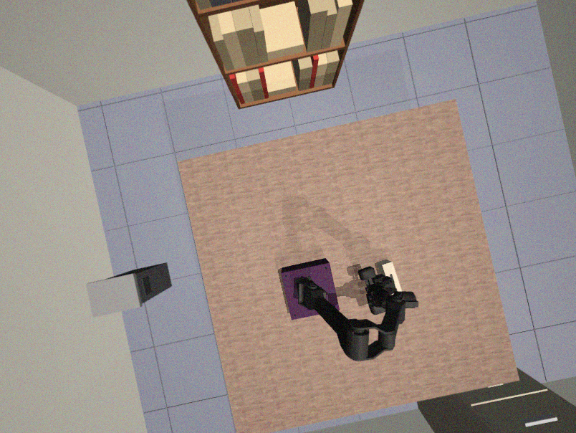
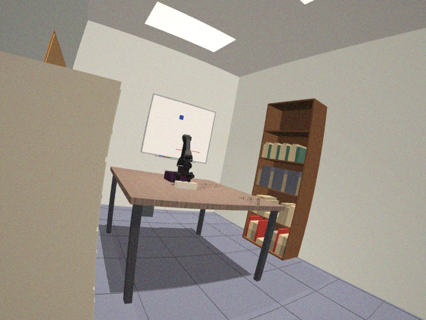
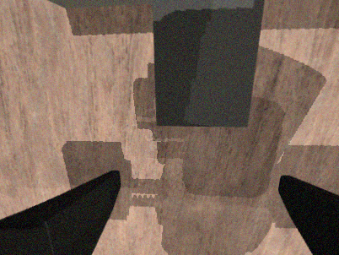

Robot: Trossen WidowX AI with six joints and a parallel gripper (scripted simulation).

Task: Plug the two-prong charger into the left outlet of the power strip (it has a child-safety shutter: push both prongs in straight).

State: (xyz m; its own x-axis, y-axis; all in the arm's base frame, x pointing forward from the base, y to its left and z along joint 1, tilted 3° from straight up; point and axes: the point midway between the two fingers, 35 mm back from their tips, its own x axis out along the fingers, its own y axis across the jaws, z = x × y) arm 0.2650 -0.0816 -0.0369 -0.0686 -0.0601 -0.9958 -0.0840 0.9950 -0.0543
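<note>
My gripper (image 3: 197, 180) is open and empty, its two black fingers wide apart in the wrist view. A dark grey block (image 3: 205, 72), which looks like the charger, lies ahead of the fingertips, between their lines; neither finger touches it. Its prongs cannot be made out. The cream power strip (image 1: 390, 271) (image 2: 185, 185) lies on the table, partly covered by the arm in the top view. What looks like its shaded grey side (image 3: 101, 2) shows at the top edge of the wrist view. Its outlets are out of sight. The charger cannot be made out in the top and exterior views.
The arm stands on a purple base (image 1: 317, 298) (image 2: 169, 176) left of the strip in the top view. The wooden table top (image 1: 260, 196) (image 2: 148, 187) carries the arm's shadows. A bookcase (image 1: 279, 58) (image 2: 302, 172) stands beyond the table.
</note>
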